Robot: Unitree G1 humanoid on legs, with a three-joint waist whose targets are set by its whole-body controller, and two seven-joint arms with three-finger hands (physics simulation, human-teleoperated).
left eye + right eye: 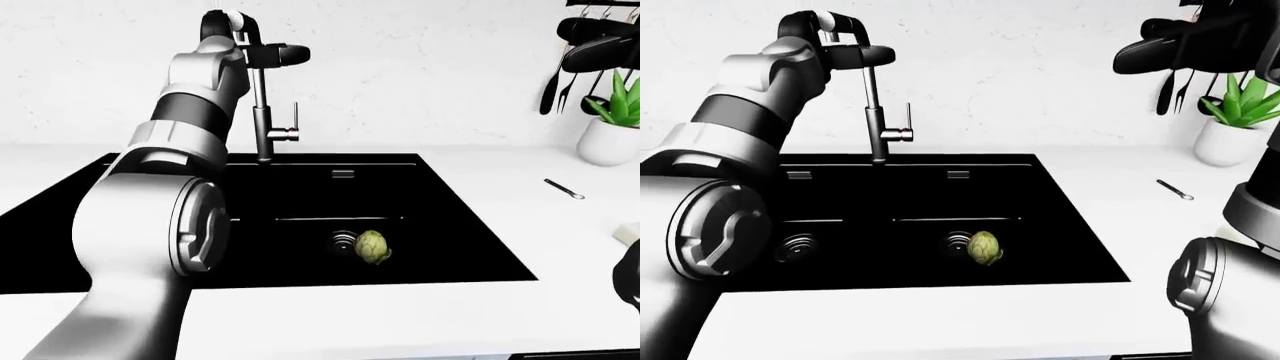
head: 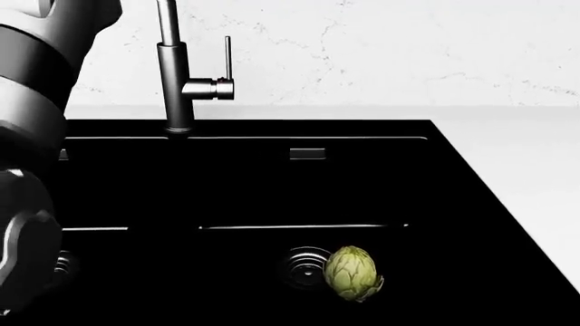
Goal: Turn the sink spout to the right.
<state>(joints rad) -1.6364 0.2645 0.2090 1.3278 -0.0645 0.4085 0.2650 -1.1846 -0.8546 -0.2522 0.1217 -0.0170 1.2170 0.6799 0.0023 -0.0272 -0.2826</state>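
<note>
The dark metal sink spout (image 1: 261, 94) rises from the far rim of the black double sink (image 1: 470, 225), its lever handle (image 1: 295, 120) upright beside it; the head view shows only its lower neck (image 2: 174, 75). My left arm reaches up along the left of the views. My left hand (image 1: 283, 54) is at the top of the neck, its dark fingers stretched sideways across it and not closed round it. How the gooseneck bends above the hand is hard to read. My right hand shows at the upper right; its arm (image 1: 1230, 285) stands at the right edge.
A green artichoke (image 2: 353, 273) lies by the right basin's drain (image 2: 302, 267). White counter surrounds the sink. On the right are a potted plant (image 1: 612, 124), hanging dark utensils (image 1: 590, 45) and a small utensil (image 1: 564, 188) lying on the counter.
</note>
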